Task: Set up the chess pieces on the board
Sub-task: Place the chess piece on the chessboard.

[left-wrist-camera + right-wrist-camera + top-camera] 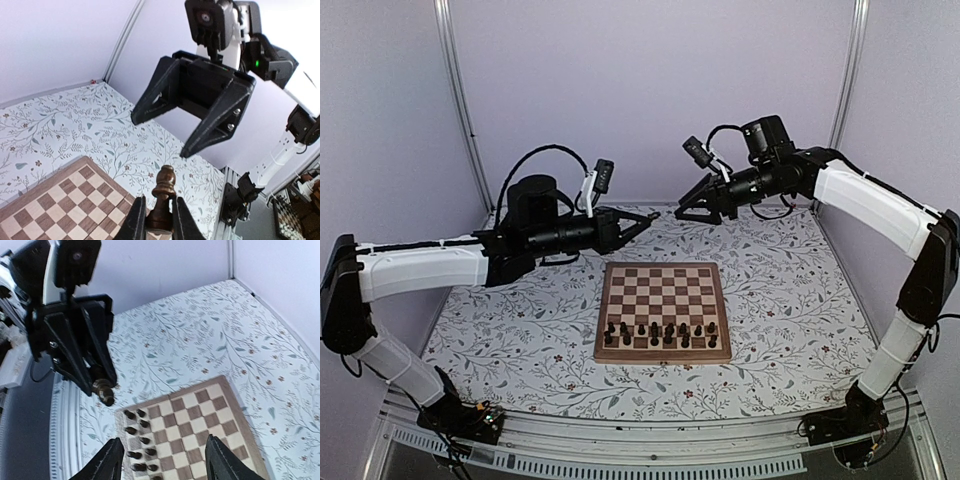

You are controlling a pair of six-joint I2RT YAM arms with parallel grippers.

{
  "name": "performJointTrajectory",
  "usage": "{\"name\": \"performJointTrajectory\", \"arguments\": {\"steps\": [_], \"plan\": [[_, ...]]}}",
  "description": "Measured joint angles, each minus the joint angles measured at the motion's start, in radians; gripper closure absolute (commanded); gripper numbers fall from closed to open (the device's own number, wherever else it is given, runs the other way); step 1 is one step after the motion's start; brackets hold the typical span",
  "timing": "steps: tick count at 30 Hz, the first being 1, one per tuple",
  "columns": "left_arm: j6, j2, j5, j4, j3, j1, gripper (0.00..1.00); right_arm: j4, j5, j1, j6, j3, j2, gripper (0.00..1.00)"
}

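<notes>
The board (664, 292) lies in the middle of the table. Several dark chess pieces (665, 333) stand in its two nearest rows. My left gripper (648, 216) hangs high above the table behind the board. In the left wrist view it (158, 201) is shut on a dark brown chess piece (164, 192), head sticking up between the fingers. My right gripper (684, 211) is open and empty, facing the left one a short way apart. In the right wrist view its jaws (164, 450) stand wide over the board (212, 417), and the held piece (104, 389) shows at the left gripper's tip.
The floral table surface (520, 330) surrounds the board. Purple walls and metal posts (460, 100) close in the back and sides. The open right gripper (160, 136) fills the upper middle of the left wrist view. The table's metal front rail (650, 435) runs along the near edge.
</notes>
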Motion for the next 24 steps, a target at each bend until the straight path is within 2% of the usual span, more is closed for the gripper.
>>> {"name": "performJointTrajectory", "arguments": {"steps": [5, 10, 17, 24], "plan": [[-0.010, 0.005, -0.125, 0.130, -0.019, -0.045, 0.96, 0.096, -0.179, -0.018, 0.185, -0.043, -0.014, 0.38], [-0.010, 0.031, -0.173, 0.191, -0.004, -0.069, 0.96, 0.164, -0.302, -0.021, 0.318, -0.050, -0.014, 0.38], [-0.010, 0.071, -0.184, 0.201, 0.007, -0.084, 0.96, 0.232, -0.386, -0.023, 0.418, -0.050, -0.014, 0.42], [-0.011, 0.072, -0.188, 0.212, 0.007, -0.097, 0.96, 0.255, -0.379, -0.023, 0.452, -0.054, -0.014, 0.42]]}}
